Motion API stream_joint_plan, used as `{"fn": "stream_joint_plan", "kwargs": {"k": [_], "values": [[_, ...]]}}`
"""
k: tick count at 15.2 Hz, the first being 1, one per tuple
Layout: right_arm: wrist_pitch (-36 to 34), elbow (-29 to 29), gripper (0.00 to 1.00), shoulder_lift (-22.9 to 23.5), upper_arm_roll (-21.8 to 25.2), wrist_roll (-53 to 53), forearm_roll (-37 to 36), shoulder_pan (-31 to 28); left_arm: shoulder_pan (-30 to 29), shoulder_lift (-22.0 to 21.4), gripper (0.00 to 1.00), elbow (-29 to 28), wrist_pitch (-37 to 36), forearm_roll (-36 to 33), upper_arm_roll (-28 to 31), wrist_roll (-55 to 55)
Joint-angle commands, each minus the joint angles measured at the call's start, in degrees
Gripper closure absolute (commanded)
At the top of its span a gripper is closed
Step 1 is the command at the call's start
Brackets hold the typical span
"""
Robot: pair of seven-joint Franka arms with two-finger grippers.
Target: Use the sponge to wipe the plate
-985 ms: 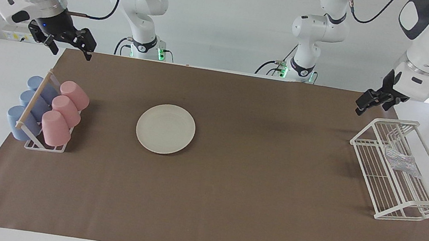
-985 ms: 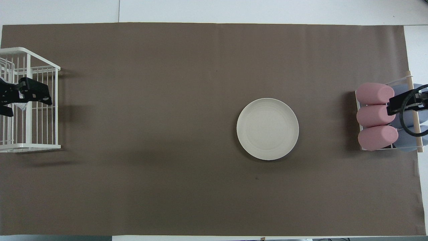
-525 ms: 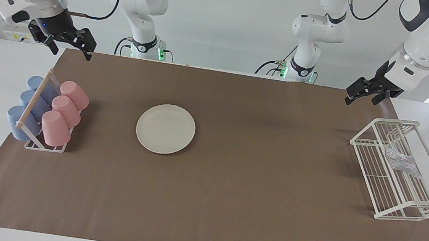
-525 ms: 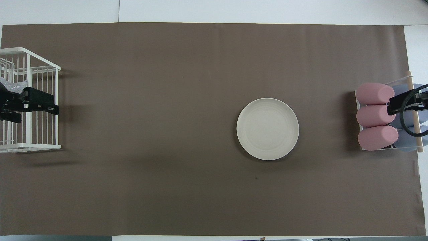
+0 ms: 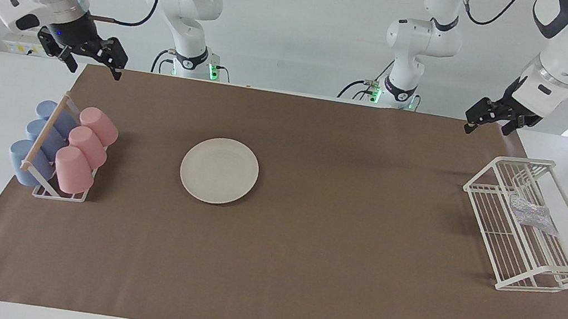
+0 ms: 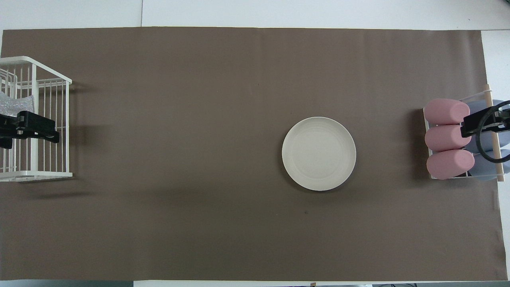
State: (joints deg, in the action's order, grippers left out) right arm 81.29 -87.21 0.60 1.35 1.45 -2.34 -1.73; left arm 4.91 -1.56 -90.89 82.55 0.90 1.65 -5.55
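Note:
The cream-white plate [image 5: 219, 170] [image 6: 318, 153] lies flat on the brown mat, toward the right arm's end. The silvery-grey sponge [image 5: 532, 214] [image 6: 16, 104] rests inside the white wire rack [image 5: 535, 287] [image 6: 34, 59] at the left arm's end. My left gripper [image 5: 485, 122] [image 6: 34, 137] hangs open and empty, high in the air over the rack and well clear of the sponge. My right gripper [image 5: 94, 62] [image 6: 478, 125] waits open and empty, raised above the cup holder.
A small holder with three pink cups [image 5: 85, 149] [image 6: 448, 137] and three blue cups [image 5: 35, 145] lying on their sides stands at the right arm's end. The brown mat [image 5: 333, 245] covers most of the white table.
My left gripper has shifted slightly sideways over the rack, uncovering the sponge in the overhead view. The right arm, plate and sponge have not moved.

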Motion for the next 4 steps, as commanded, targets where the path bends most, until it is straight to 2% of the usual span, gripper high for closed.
{"fn": "stream_joint_plan", "kwargs": {"k": [1, 4], "values": [[0.7, -1.3, 0.00, -1.2, -0.1, 0.7, -0.5, 0.1, -0.3, -0.8, 0.00, -0.7, 0.7, -1.1, -0.2, 0.9], [0.8, -1.4, 0.00, -1.2, -0.1, 0.7, -0.5, 0.1, -0.8, -0.9, 0.00, -0.7, 1.0, -0.9, -0.3, 0.5]]}}
